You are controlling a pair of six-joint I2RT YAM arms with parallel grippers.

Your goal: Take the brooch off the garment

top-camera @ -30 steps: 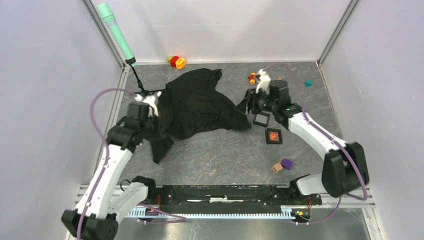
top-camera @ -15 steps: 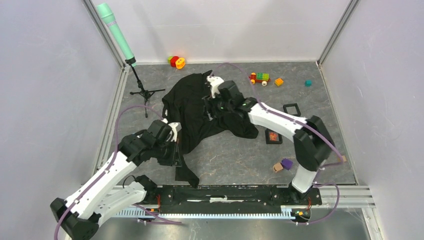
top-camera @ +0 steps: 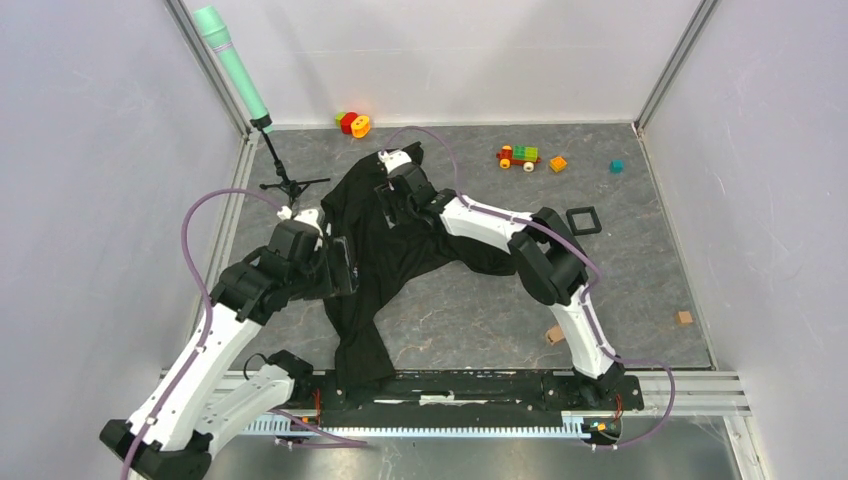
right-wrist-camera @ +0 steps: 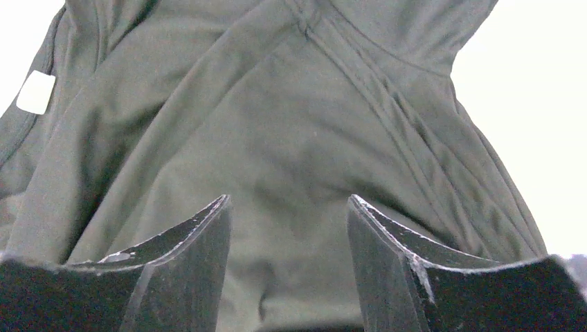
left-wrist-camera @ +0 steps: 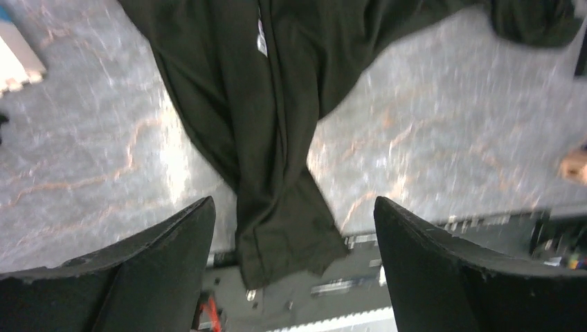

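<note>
Garment (top-camera: 385, 255) is a black shirt, crumpled, lying left of center on the grey counter (top-camera: 470, 300). It runs from near the back wall down to the near edge, where its narrow lower end lies over the rail. No print is showing, only plain dark cloth (left-wrist-camera: 270, 104) with a small white tag (left-wrist-camera: 262, 45). Brooch — can't make it out in any view.

Left gripper (top-camera: 338, 268) is at the shirt's left edge, about mid-length. The wrist view shows its jaws spread wide (left-wrist-camera: 292, 207) with nothing between them, hovering above the cloth and counter.

Right gripper (top-camera: 388, 203) reaches across over the upper part of the shirt. Its jaws are partly apart (right-wrist-camera: 287, 200), pointed at folds and seams (right-wrist-camera: 291, 124) close below, with nothing pinched. Can't tell if the tips touch the cloth. The white tag (right-wrist-camera: 36, 92) sits off to the side.

Elsewhere on the counter:
- a green microphone on a stand (top-camera: 235, 70) at the back left
- red and orange ring toys (top-camera: 352, 123) by the back wall
- a toy train (top-camera: 518, 155)
- an orange cube (top-camera: 558, 163)
- a teal cube (top-camera: 617, 166)
- a black square frame (top-camera: 583, 220) — all well apart from the shirt
</note>
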